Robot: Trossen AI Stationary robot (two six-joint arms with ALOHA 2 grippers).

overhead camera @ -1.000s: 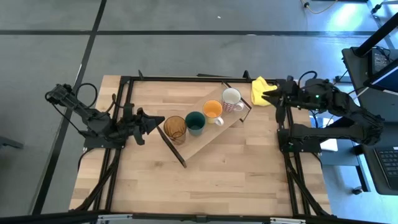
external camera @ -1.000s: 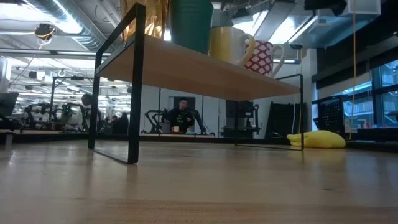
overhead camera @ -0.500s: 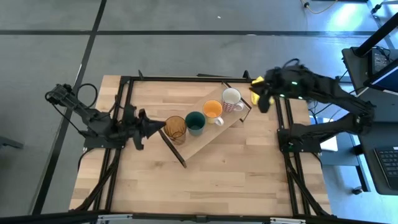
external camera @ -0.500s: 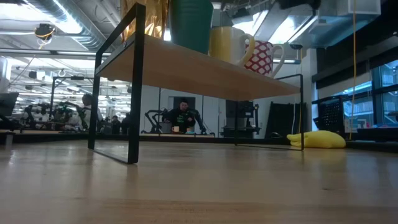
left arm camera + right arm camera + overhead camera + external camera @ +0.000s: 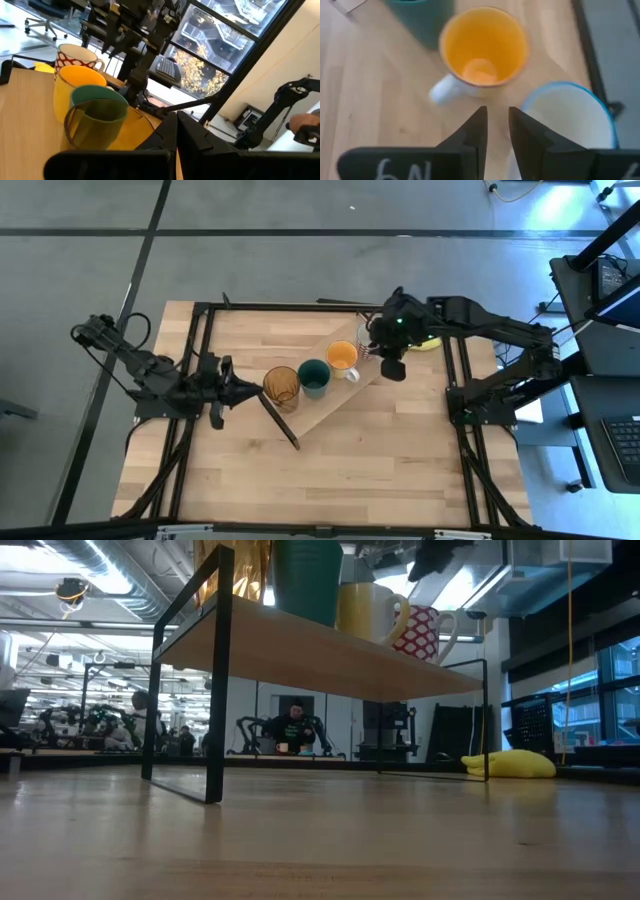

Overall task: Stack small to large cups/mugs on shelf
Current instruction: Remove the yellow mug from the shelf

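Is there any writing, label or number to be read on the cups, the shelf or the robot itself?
"6N", or thereabouts: pale hand-drawn marks on the dark body of the right pincer, cut off by the picture's edge, so the reading is uncertain.
White mug: a red pattern of white dots only, no words.
Orange mug, teal cup, amber glass and shelf: no writing visible.

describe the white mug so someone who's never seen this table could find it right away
Find the slanted light-wood shelf mid-table, carrying four cups in a row. The white mug ends the row under the right gripper, beside the orange mug; only it has a red-patterned outside.
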